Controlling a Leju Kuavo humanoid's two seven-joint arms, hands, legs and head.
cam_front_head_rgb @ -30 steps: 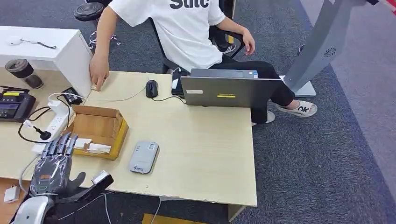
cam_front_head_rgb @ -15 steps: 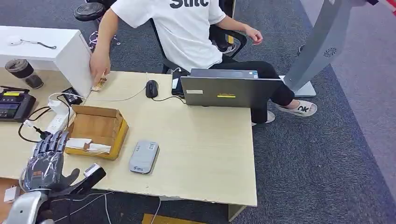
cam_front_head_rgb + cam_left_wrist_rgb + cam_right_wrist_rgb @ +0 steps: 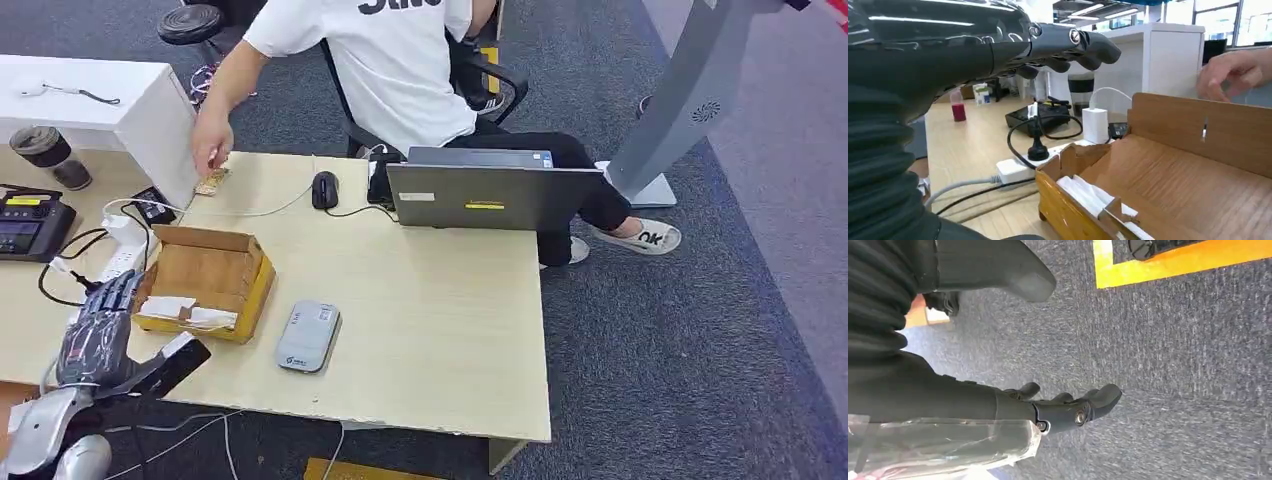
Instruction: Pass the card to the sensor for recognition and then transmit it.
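A small tan card (image 3: 211, 183) lies on the desk's far left, beside the white cabinet (image 3: 150, 120), with a person's hand (image 3: 212, 153) just above it. The grey card sensor (image 3: 308, 337) lies flat near the desk's front edge. My left hand (image 3: 98, 327) hovers open at the front left corner, fingers stretched toward the cardboard box (image 3: 207, 280), holding nothing. In the left wrist view my left hand (image 3: 998, 45) reaches over the box (image 3: 1173, 190), which holds white slips (image 3: 1088, 196). My right hand (image 3: 1068, 407) hangs above the carpet, fingers loosely apart and empty.
A white power strip (image 3: 120, 255) with black cables, a black terminal (image 3: 30, 225) and a cup (image 3: 45, 150) crowd the left. A mouse (image 3: 324, 189) and laptop (image 3: 490, 190) sit at the back. The seated person (image 3: 400, 70) faces the desk. A grey stand (image 3: 690, 90) is on the right.
My left hand has drifted left and forward toward the box. The person's hand has lifted off the card, leaving it on the desk, and the person's other arm has risen.
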